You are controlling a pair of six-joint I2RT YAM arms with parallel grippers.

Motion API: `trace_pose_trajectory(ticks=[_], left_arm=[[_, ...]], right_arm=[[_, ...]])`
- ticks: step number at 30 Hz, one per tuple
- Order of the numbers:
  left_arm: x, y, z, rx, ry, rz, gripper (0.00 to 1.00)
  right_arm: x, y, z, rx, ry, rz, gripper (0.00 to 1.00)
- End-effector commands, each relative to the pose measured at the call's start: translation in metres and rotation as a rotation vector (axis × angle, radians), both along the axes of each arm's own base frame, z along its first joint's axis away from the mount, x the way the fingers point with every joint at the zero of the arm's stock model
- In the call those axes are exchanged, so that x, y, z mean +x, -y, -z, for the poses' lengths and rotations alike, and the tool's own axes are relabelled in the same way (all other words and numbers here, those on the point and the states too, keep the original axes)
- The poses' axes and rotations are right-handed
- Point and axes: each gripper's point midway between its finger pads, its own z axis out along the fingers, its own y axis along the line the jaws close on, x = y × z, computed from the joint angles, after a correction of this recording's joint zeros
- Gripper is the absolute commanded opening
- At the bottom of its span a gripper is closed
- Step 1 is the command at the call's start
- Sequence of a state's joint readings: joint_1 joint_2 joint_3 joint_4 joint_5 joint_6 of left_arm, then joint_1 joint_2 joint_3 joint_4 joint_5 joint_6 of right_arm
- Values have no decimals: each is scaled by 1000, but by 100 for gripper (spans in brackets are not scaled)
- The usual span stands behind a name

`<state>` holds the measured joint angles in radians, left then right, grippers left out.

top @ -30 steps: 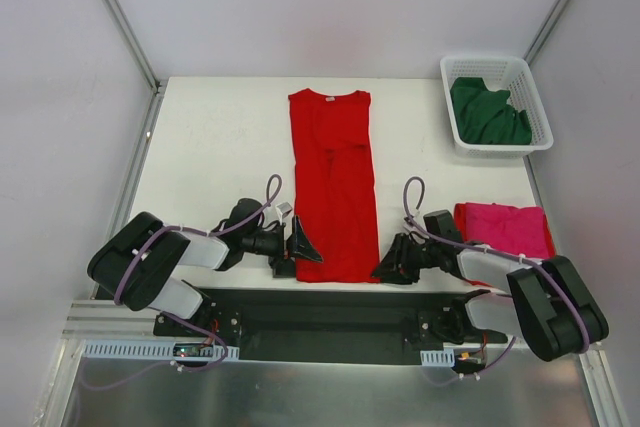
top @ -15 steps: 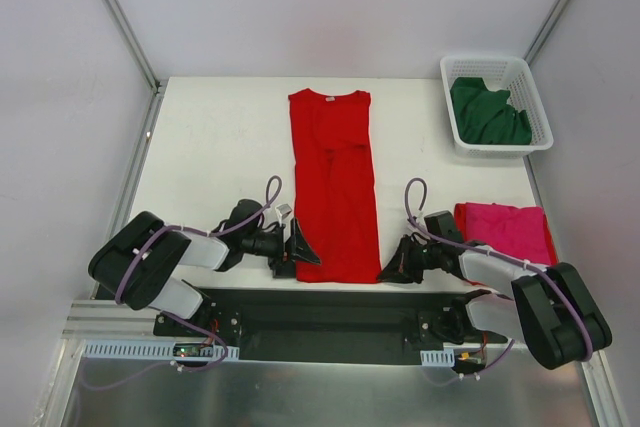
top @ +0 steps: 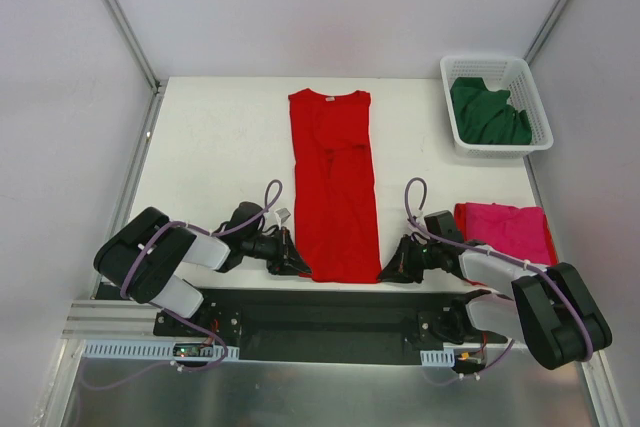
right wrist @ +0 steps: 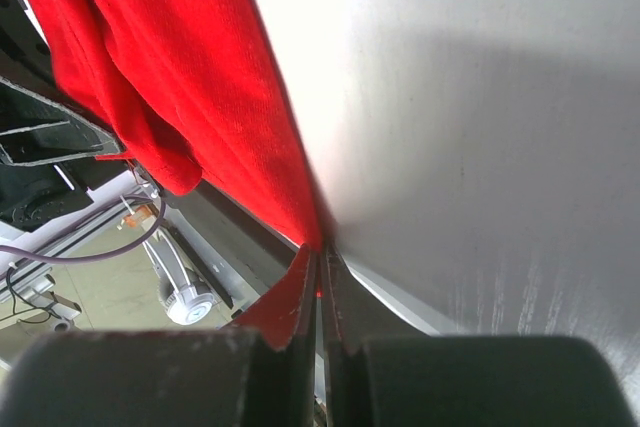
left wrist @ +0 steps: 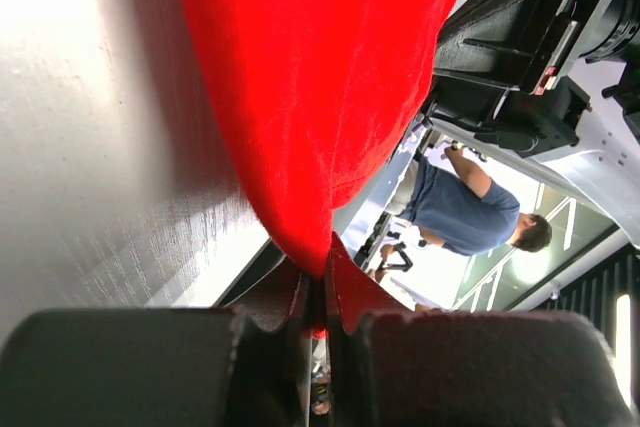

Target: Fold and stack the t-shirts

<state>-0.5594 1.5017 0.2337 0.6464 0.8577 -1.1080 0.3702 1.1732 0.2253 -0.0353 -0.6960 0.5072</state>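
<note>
The red shirt [top: 333, 182] lay flat in the middle of the table [top: 215, 147] as a long narrow strip, sleeves already turned in, collar at the far end and hem at the near edge. Its two near corners were where things had changed. A second earlier the left gripper [top: 293, 265] stood wide open just beside the left hem corner, and the right gripper [top: 390, 269] was only part-closed at the right one. Now both were pinched shut on the cloth. The left wrist view showed red fabric drawn down into a tight fold between fingers pressed together, and the right wrist view showed the same at its corner, with the hem edge nipped between the closed tips. The shirt itself had not moved; it was still flat, with neither corner raised.

Judging from this, the grasp step was complete on both sides, and the crosswise fold could begin: lifting the hem and carrying it toward the collar. The two arms would need to rise and travel together, or the strip would skew or its long folds would open.

Farther out, the pink shirt [top: 505, 227] sat folded near the right arm, apart from the red one, a likely place for stacking. The green shirt [top: 488, 112] lay crumpled in the basket [top: 450, 72] at the far right corner, not yet folded.
</note>
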Motion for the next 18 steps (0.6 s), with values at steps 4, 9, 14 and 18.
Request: trace_pose_trajectory(ticks=[4, 9, 14, 18], left_arm=[[1, 1, -3, -19, 37, 12, 0], [0, 0, -4, -20, 38, 12, 0], [-4, -3, -5, 2, 34, 19, 0], [-5, -8, -8, 35, 59, 12, 0]], right_arm=[[6, 3, 1, -33, 32, 3, 1], [9, 1, -6, -14, 45, 6, 1], [14, -4, -24, 8, 78, 11, 1], [16, -6, -38, 30, 115, 7, 1]])
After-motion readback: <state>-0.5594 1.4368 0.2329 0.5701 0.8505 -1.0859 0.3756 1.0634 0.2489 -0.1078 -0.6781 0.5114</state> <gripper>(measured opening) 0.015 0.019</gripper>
